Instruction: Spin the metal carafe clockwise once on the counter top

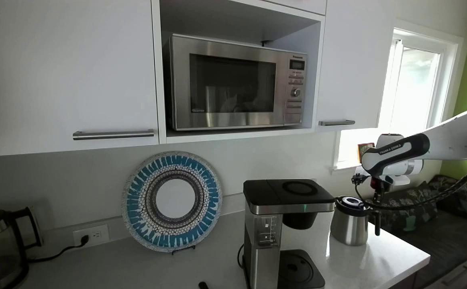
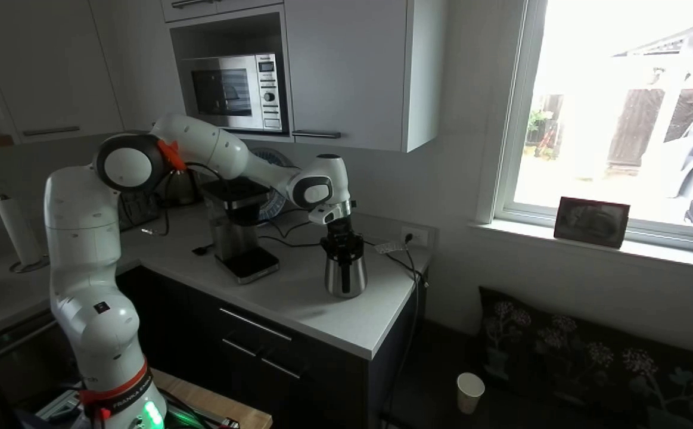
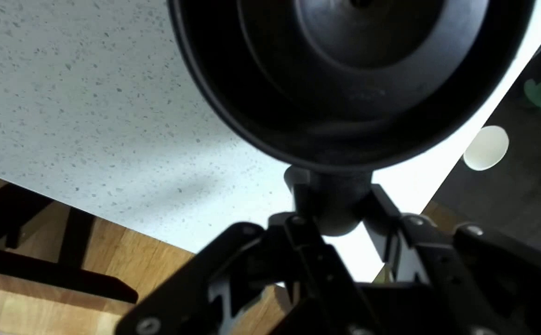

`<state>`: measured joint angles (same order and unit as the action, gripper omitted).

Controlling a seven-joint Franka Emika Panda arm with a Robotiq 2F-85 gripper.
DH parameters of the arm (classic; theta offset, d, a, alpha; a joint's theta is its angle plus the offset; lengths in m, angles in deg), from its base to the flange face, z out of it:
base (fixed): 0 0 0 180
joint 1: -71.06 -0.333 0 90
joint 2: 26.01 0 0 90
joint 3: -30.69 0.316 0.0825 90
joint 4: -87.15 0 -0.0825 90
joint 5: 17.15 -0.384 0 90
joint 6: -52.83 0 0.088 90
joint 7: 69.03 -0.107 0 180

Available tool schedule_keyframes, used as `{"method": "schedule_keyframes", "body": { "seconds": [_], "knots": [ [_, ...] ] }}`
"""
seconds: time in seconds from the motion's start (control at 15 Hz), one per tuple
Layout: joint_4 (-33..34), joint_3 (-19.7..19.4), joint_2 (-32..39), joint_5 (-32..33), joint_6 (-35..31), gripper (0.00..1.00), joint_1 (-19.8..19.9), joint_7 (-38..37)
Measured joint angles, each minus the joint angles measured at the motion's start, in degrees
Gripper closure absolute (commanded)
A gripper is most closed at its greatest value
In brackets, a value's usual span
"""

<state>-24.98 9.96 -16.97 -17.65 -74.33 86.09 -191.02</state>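
Note:
The metal carafe stands upright on the pale counter top, near its corner. It also shows in an exterior view, with its dark handle facing that camera. In the wrist view its round dark lid fills the top. My gripper comes from above, with one finger on each side of the handle, and appears shut on it. In an exterior view the gripper covers the carafe's top. The carafe's steel body is hidden under the lid in the wrist view.
The black-and-silver coffee machine stands beside the carafe. Cables run over the counter behind it. A paper cup is beyond the counter's end, below. A patterned round plate leans on the wall. A cabinet hangs above.

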Motion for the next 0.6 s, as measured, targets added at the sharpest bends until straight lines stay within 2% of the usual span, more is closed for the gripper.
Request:
{"method": "schedule_keyframes", "body": {
  "seconds": [0.6],
  "knots": [
    [-5.23,0.89,-5.88,2.39,4.30,0.92,-0.12,-19.64]
  ]
}}
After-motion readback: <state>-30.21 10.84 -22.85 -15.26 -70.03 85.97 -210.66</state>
